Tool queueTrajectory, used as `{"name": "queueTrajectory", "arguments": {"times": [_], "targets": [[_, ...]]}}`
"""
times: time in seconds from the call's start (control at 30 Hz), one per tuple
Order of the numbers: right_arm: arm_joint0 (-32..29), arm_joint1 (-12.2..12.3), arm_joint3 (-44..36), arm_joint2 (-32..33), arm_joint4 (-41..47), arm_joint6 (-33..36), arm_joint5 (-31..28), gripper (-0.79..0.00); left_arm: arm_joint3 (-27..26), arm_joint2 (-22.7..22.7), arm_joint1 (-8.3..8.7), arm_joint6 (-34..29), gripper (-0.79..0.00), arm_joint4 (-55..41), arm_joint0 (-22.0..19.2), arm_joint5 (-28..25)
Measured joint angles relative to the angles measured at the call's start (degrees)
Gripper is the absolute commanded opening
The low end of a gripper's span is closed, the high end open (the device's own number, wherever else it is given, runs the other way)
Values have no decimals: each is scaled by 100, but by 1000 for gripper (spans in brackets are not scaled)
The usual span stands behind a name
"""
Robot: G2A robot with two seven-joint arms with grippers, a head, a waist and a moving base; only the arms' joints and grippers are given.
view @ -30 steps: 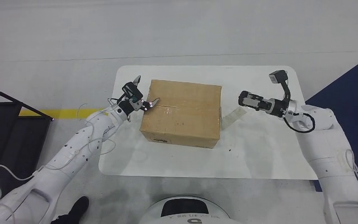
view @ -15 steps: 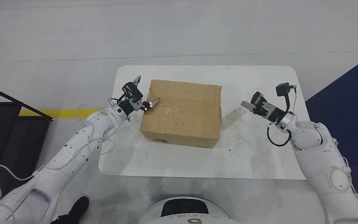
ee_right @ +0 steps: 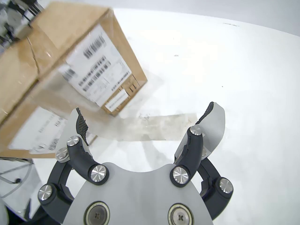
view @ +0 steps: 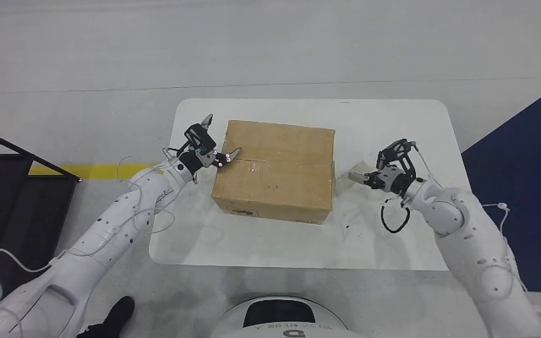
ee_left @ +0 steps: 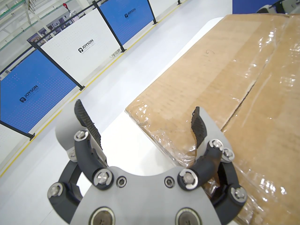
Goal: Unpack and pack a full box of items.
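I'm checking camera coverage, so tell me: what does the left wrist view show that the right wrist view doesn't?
Left wrist view: the cardboard box from above, its top with the taped centre seam, and the open left gripper at the box's edge. Right wrist view: the box's end face with white labels, a clear tape strip trailing from the box onto the table, and the open right gripper above it. Shared: the box and the table.
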Motion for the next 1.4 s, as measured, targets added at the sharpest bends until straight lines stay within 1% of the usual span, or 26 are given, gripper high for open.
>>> {"name": "queueTrajectory", "arguments": {"times": [0.07, 0.17, 0.27, 0.43, 0.67, 0.83, 0.93, 1.1, 1.4], "targets": [[-180, 16, -102, 22, -459, -247, -35, 0, 0, 0, 0, 0, 0, 0, 0, 0], [-418, 38, -319, 61, -923, -426, -41, 0, 0, 0, 0, 0, 0, 0, 0, 0], [-608, 45, -541, 80, -1102, -528, -50, 0, 0, 0, 0, 0, 0, 0, 0, 0], [-636, -1, -686, -57, -1040, -708, 70, 0, 0, 0, 0, 0, 0, 0, 0, 0], [-352, -132, -576, -482, -1067, -1017, 500, 0, 0, 0, 0, 0, 0, 0, 0, 0], [-152, -206, -439, -640, -951, -1150, 687, 0, 0, 0, 0, 0, 0, 0, 0, 0], [-20, -257, -412, -642, -606, -1317, 805, 0, 0, 0, 0, 0, 0, 0, 0, 0], [39, -294, -480, -500, -67, -1622, 749, 0, 0, 0, 0, 0, 0, 0, 0, 0], [-193, -319, -1027, -390, -255, -1716, 1058, 0, 0, 0, 0, 0, 0, 0, 0, 0]]}}
